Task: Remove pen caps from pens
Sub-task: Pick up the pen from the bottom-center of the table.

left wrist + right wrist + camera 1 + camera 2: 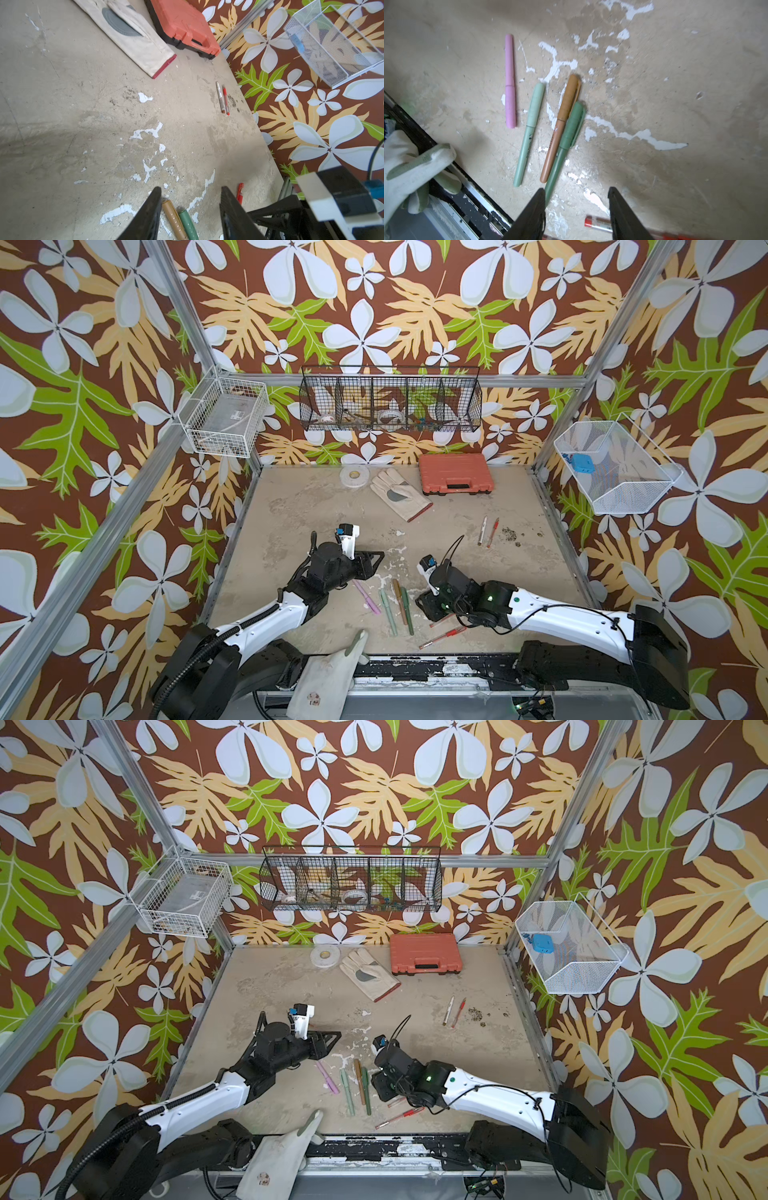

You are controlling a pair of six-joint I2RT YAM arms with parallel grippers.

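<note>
A worn, beige desk (pixel 311 510) with scuffs and flaking white patches sits inside an aluminium frame, walled on three sides with brown wallpaper of white flowers and green and tan leaves. A black wire basket (pixel 390 400) hangs on the back wall, a white wire basket (pixel 226 418) on the left wall and a white mesh basket (pixel 615 468) on the right. Along the desk's far edge lie a tape roll (pixel 354 477), a work glove (pixel 399 493) and an orange tool case (pixel 455 473). A second glove (pixel 328 672) drapes over the near edge. Near the middle of the near edge four matte pens lie roughly side by side: the pink pen (pixel 510 81), pale green pen (pixel 529 135), brown pen (pixel 560 128) and dark green pen (pixel 564 149), the last two touching, and each is capped, like the brown cap (pixel 570 97). The left gripper (pixel 190 190) has its jaws spread and holds nothing, and it sits just beyond the far end of the pink pen. The right gripper (pixel 577 191) is likewise spread and empty, just right of the dark green pen, whose barrel end reaches one finger (pixel 537 207). Clear red gel pens (pixel 442 637) lie under and beside it. Well apart, toward the right edge, a white marker (pixel 482 530) and another red gel pen (pixel 493 532) lie together.
</note>
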